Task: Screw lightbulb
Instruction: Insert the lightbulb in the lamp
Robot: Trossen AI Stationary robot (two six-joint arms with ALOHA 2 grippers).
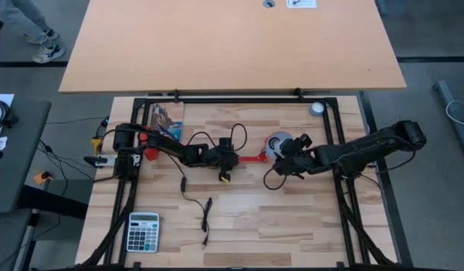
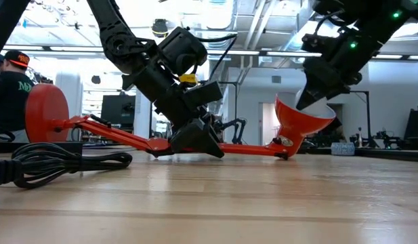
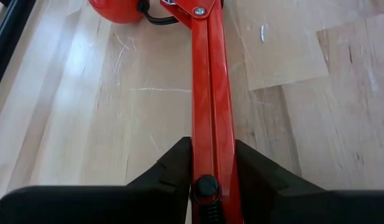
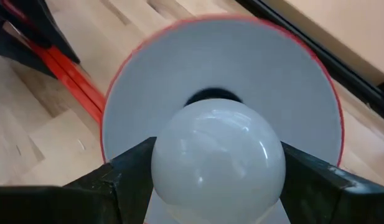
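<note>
Right pincer [image 4: 213,180] is gripping bulb [image 4: 218,163] at shade [image 4: 179,68] mouth; left pincer [image 3: 211,180] is clamping lamp arm [image 3: 209,93] at 9 o'clock; socket hole is showing in wrist view only.

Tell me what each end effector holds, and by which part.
Right end effector: small white pear-shaped lightbulb, by its round glass sides. Left end effector: red metal lamp arm, across its bars.

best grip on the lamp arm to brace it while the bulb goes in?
Grip the red lamp arm across its narrow width, coming down from above: it lies flat along the table, so only its two long sides are open. The left gripper holds it this way, jaws straddling the bar near a joint screw, while the right gripper brings the lightbulb to the shade.
</note>
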